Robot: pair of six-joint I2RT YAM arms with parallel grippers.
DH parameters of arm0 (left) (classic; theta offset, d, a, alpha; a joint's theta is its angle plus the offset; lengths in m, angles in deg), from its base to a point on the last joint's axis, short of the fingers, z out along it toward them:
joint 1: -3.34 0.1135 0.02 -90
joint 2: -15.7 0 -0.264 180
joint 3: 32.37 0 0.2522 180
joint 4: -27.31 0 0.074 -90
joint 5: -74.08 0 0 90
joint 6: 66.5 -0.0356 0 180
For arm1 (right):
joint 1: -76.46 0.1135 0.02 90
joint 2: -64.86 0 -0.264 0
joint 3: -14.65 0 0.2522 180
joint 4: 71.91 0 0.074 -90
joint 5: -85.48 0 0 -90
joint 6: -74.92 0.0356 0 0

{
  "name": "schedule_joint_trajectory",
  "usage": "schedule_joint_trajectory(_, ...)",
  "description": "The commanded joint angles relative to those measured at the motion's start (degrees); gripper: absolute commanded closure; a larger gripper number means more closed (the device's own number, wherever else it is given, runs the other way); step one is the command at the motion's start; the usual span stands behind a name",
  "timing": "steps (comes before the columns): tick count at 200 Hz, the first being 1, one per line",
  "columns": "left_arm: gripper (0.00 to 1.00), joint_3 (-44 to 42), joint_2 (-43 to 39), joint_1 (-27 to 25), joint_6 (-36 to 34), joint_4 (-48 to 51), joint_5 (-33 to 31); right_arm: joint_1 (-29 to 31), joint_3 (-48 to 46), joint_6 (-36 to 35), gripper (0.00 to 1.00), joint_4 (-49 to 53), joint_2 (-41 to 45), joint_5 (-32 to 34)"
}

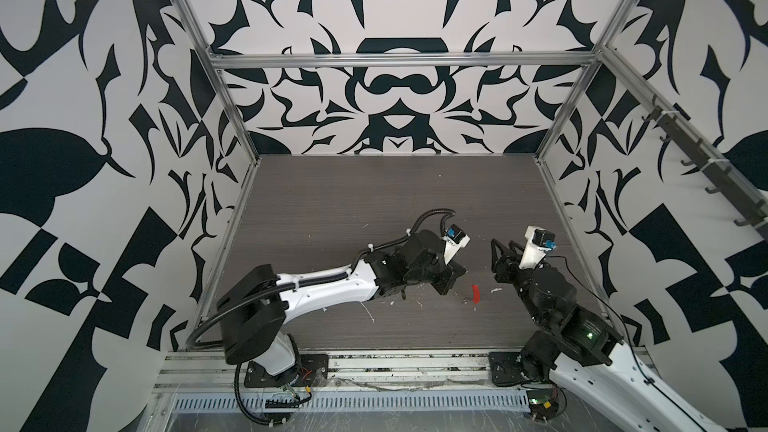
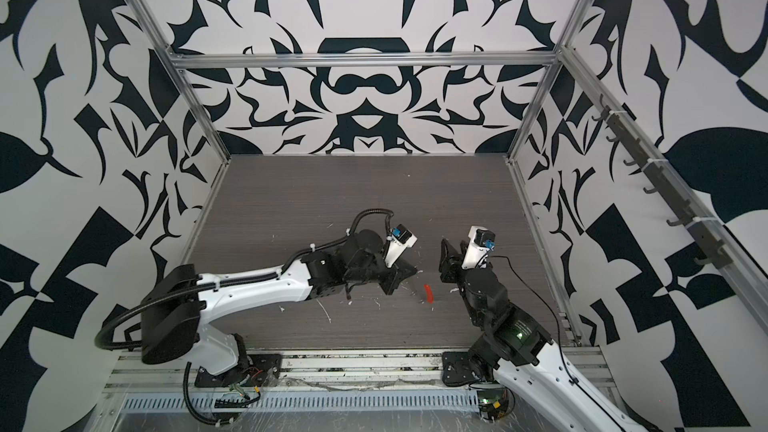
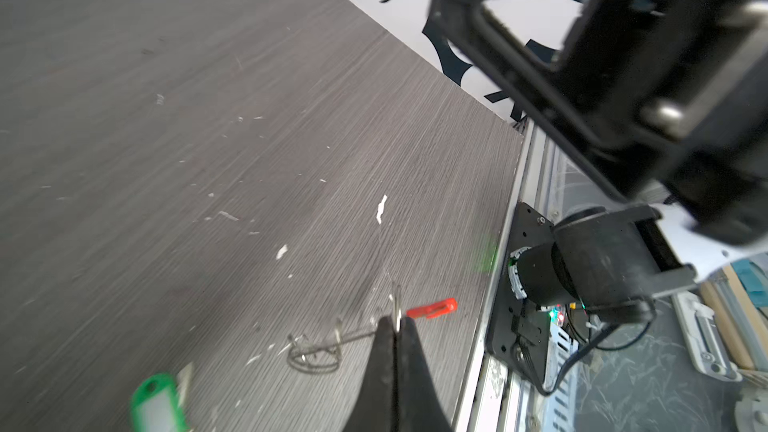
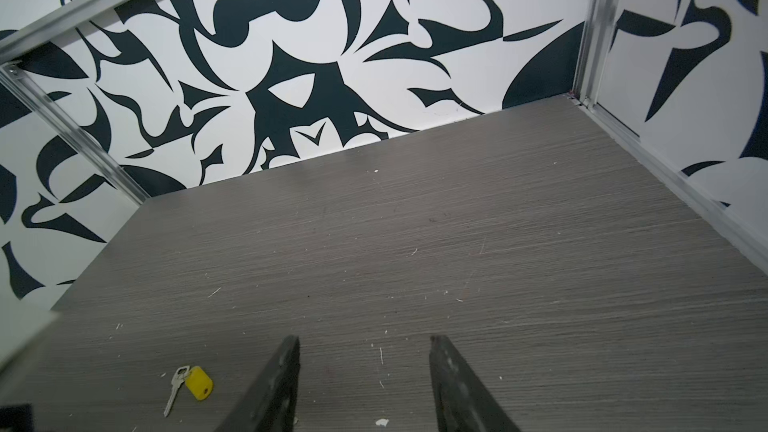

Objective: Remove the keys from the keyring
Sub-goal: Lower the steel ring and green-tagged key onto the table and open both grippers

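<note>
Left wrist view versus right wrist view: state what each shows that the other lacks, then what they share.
Only the left wrist view: the left claw, shut on the keyring wire beside its red sleeve, and the green-tagged key. Only the right wrist view: the right claw, open and empty, and the yellow-tagged key lying off the ring on the table. Both: that grey table and the patterned wall.

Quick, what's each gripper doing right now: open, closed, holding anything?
Left gripper: closed, pinching the wire of the keyring.
Right gripper: open, holding nothing.
</note>
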Motion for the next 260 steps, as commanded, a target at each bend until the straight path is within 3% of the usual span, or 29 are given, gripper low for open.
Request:
schedule_joint_trajectory(1,1.00,2.9,4.2,2.4,2.3,-1.2,3.3,-0.1,2.1,-1.0,0.47,1.8,0.8,2.0)
schedule_joint_trajectory(55,1.00,8.2,14.4,8.7,5.9,-5.4,5.8,-0.1,2.6,-0.6,0.47,3.4,2.3,1.1)
schedule_joint_trajectory(101,0.64,8.2,18.9,12.3,8.8,-9.3,6.3,-0.1,1.9,0.3,0.46,4.7,2.8,0.3)
schedule_joint_trajectory(156,0.42,-1.4,9.3,18.0,13.8,-19.0,5.8,-0.1,1.9,0.2,0.36,3.7,0.6,-2.6)
schedule_joint_trajectory(161,0.39,-2.4,7.7,18.2,13.6,-19.1,5.4,-0.1,1.9,0.1,0.31,3.7,0.3,-2.7)
schedule_joint_trajectory(164,0.24,-2.9,6.6,18.3,13.4,-19.1,5.1,-0.1,1.8,0.1,0.22,3.6,0.2,-2.7)
schedule_joint_trajectory(166,0.06,-3.2,6.0,18.4,13.2,-19.0,4.9,-0.1,1.8,0.0,0.19,3.6,0.2,-2.7)
schedule_joint_trajectory(169,0.00,-3.7,5.0,18.5,12.9,-18.8,4.6,-0.1,1.8,0.0,0.14,3.5,0.0,-2.9)
schedule_joint_trajectory(192,0.01,-7.0,-3.5,18.7,9.9,-15.6,0.5,-0.1,1.9,-1.2,0.01,2.8,-1.1,-2.9)
schedule_joint_trajectory(260,0.01,-15.1,-29.1,23.9,-2.5,-4.7,-27.4,-0.1,5.5,-2.7,0.00,2.9,-9.8,-1.8)
